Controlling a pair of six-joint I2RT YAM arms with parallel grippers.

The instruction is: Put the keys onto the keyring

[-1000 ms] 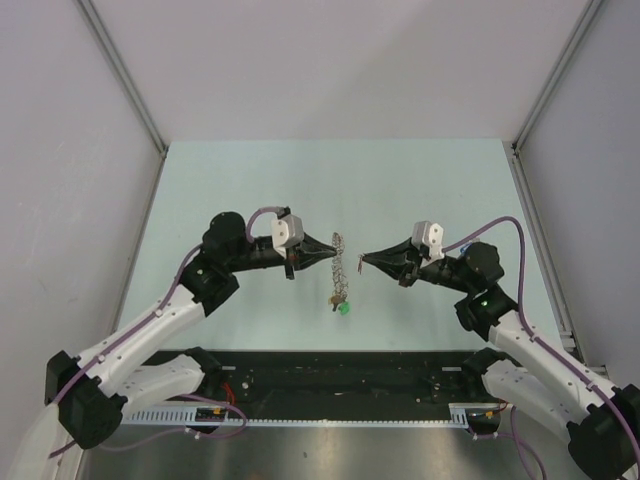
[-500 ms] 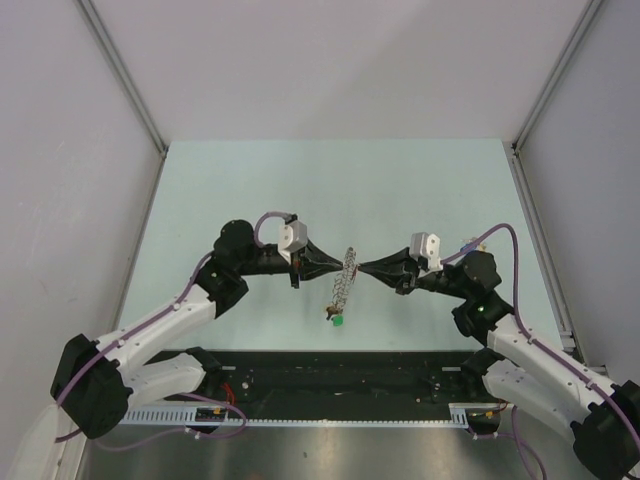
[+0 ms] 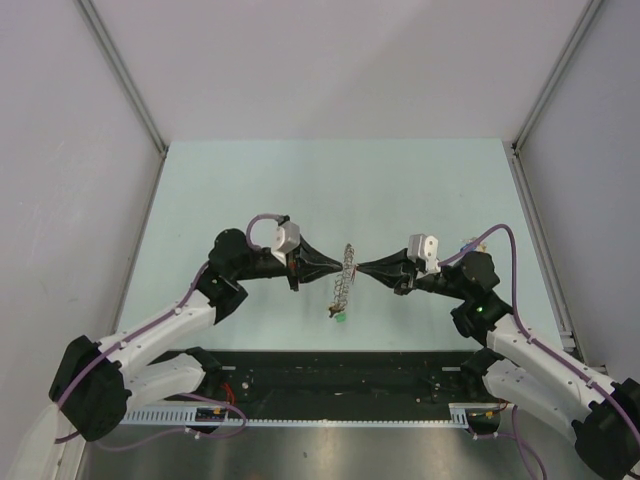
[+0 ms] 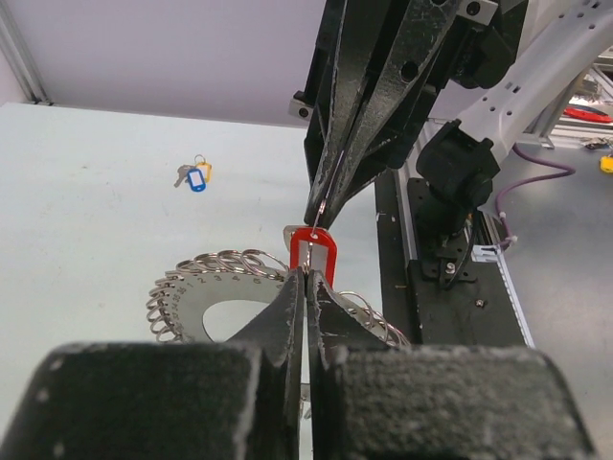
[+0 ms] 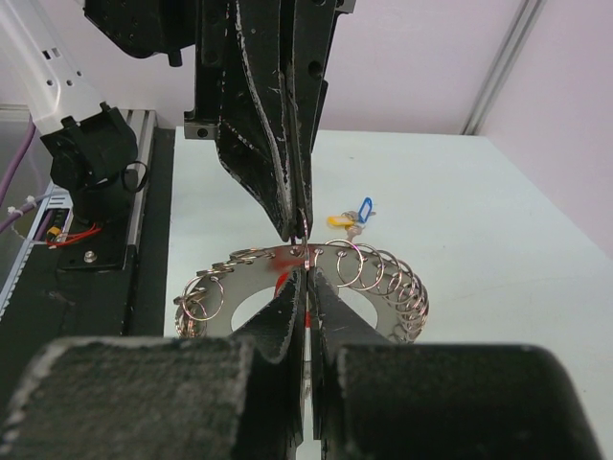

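the left gripper (image 3: 333,268) and right gripper (image 3: 363,268) meet tip to tip above the middle of the pale green table (image 3: 420,190), with the keyring (image 3: 346,275) held between them clear of the surface. the keyring is a flat silvery metal plate ring whose rim is strung with many small wire loops, and from above it shows edge-on and slightly tilted. a small key with a green plastic head, the green-headed key (image 3: 340,318), dangles from its lowest point.

in its wrist view the left gripper has its fingers pressed together, pinching the rim of the keyring. the right gripper's fingers are also pressed together; a thin silver blade shows between them, and the red-headed key (image 4: 314,251), a silver key with a red plastic frame head, sticks out from their tips against the keyring's rim, just above the left fingertips (image 4: 292,292).

on the right side of the table lie a blue-headed key (image 4: 196,180) and a yellow-headed key (image 4: 205,169), touching each other and well apart from the keyring
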